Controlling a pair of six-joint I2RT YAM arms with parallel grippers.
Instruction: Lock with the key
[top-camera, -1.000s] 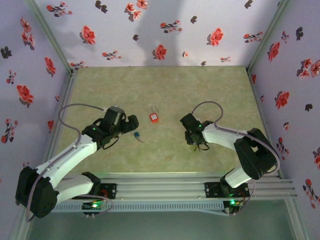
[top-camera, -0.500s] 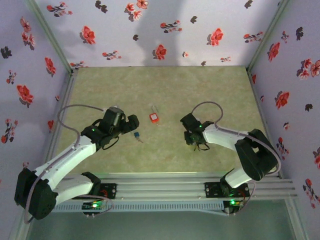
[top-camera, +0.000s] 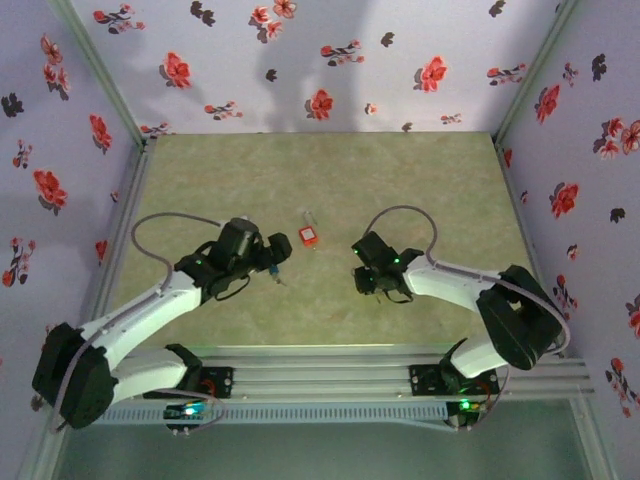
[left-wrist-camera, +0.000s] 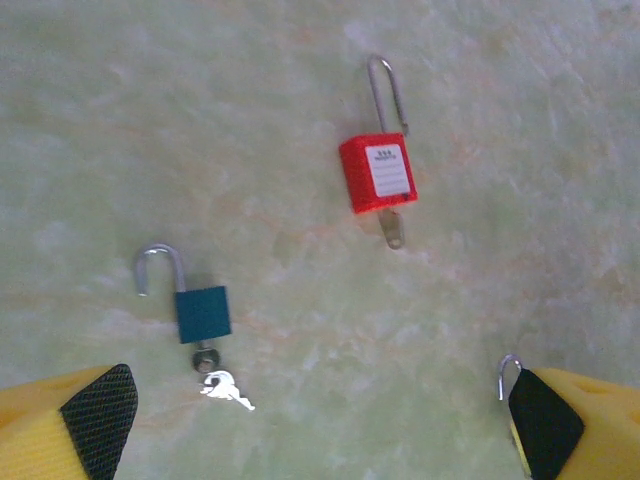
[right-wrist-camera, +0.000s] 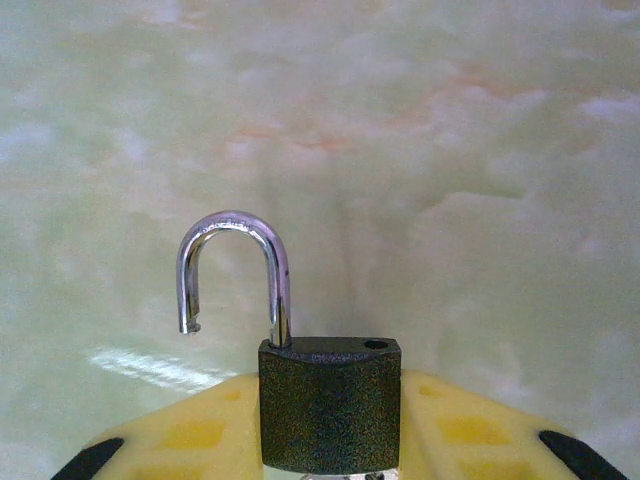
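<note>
**A:** What's the R gripper (right-wrist-camera: 330, 452) doing w/ the lock?

**B:** It's clamping the black padlock (right-wrist-camera: 330, 405) by the lower body, w/ yellow fingers (right-wrist-camera: 180, 440) pressing in from both sides. The padlock is standing upright out of the grip. Its steel shackle (right-wrist-camera: 232, 262) is arching beyond the fingertips, swung open. One leg is sitting in the body and the free end is hanging clear of its hole.

**A:** And the key?

**B:** Can't tell. The padlock's underside is sitting hidden in the grip.

**A:** Seen from above?

**B:** The R gripper (top-camera: 362, 280) is reaching out over the green table (top-camera: 420, 170), pointing toward the L arm's side. The padlock is showing too small there to pick out.

**A:** L gripper (left-wrist-camera: 320, 425)?

**B:** Its fingers are standing wide apart, gripping nothing. A blue padlock (left-wrist-camera: 203, 313), shackle open, is lying just ahead of them, nearer the finger on the wrist view's left. A small silver key (left-wrist-camera: 225, 388) is lying at its base, closest to the fingertips. A red padlock (left-wrist-camera: 378, 175) w/ a long thin shackle is lying farther ahead, toward the other finger's side. A metal piece (left-wrist-camera: 393, 230) is sticking out of its base. The two padlocks are lying apart, not touching.
</note>
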